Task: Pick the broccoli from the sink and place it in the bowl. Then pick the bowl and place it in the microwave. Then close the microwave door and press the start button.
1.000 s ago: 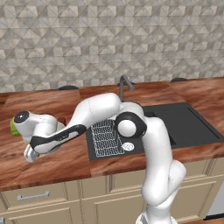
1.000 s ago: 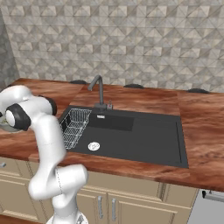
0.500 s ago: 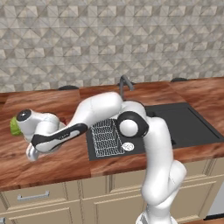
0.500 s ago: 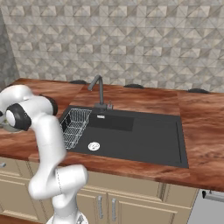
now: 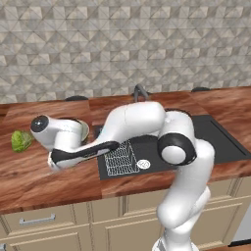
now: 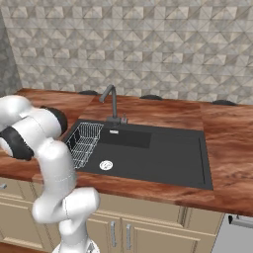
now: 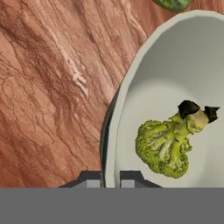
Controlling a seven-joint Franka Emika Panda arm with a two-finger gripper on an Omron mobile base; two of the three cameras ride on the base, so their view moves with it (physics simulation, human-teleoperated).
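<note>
At the bottom edge of the hand view, you see the gripper (image 7: 110, 177) with its jaws drawn in tight on the near rim of the bowl (image 7: 114, 131), one dark tip on either side of the wall; a second ago they stood wide. That closing means the grasp on the bowl has just been made, so the first step reads as done and the carry to the microwave is the step now in hand.

The broccoli (image 7: 165, 146) lies inside the bowl, right of centre in the hand view, its pale stalk pointing toward the upper right. It rests up and to the right of the jaws, apart from them and untouched by either tip.

In the left base view, the bowl (image 5: 84, 130) is held above the wooden table (image 5: 29, 171) at centre left, mostly hidden behind the arm's white wrist, just left of the sink (image 5: 215, 142). A leafy green ball (image 5: 20, 140) lies further left, near the frame's edge; in the hand view it shows at the top edge beyond the bowl's rim.

A rim grip on one side may let the bowl tilt while raised, so carry it slowly.
</note>
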